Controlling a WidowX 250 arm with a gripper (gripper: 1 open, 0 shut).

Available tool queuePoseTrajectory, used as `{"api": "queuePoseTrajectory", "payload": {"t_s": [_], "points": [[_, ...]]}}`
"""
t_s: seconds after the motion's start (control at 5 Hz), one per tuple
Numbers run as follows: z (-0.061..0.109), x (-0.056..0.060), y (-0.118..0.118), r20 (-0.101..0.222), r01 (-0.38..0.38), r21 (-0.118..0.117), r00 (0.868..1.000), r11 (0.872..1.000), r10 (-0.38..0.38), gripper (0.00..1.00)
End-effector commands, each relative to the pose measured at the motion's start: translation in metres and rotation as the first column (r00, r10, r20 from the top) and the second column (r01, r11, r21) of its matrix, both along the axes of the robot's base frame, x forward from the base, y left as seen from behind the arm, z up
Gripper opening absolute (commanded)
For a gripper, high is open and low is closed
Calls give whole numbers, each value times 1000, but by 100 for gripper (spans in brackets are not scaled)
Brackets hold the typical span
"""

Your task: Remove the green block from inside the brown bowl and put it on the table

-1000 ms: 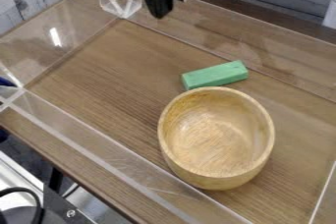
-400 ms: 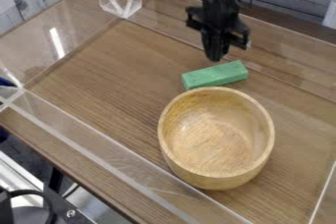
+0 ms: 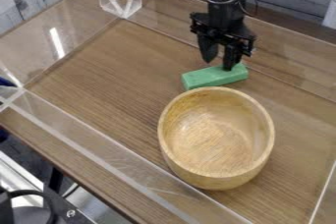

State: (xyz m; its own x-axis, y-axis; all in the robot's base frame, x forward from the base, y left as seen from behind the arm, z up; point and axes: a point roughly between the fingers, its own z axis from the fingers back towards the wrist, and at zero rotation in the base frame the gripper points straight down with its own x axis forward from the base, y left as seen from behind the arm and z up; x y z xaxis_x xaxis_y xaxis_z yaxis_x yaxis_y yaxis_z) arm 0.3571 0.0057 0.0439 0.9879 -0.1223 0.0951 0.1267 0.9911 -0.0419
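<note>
Now: brown bowl (image 3: pixel 217 137) holds nothing | green block (image 3: pixel 213 75) on table (image 3: pixel 105 81) | pincer (image 3: pixel 225 59) released above block

One green block (image 3: pixel 214 75), one brown bowl (image 3: pixel 217 136) (empty), one table (image 3: pixel 105 76), one tool (image 3: pixel 223 59).

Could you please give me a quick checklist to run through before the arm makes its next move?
1. Green block out of the bowl: ok, it lies on the table.
2. Bowl empty: ok.
3. Block clear of the bowl rim: ok, a small gap shows.
4. Gripper open: ok, fingers spread.
5. Gripper clear of the block: cannot tell, its tips sit right at the block's top.
6. Bowl upright: ok.
</note>
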Motion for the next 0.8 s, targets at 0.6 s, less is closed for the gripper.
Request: {"api": "queuePoseTrajectory", "payload": {"t_s": [0.6], "points": [[106,-23,75,171,-90,42,982,995,82,100]]}}
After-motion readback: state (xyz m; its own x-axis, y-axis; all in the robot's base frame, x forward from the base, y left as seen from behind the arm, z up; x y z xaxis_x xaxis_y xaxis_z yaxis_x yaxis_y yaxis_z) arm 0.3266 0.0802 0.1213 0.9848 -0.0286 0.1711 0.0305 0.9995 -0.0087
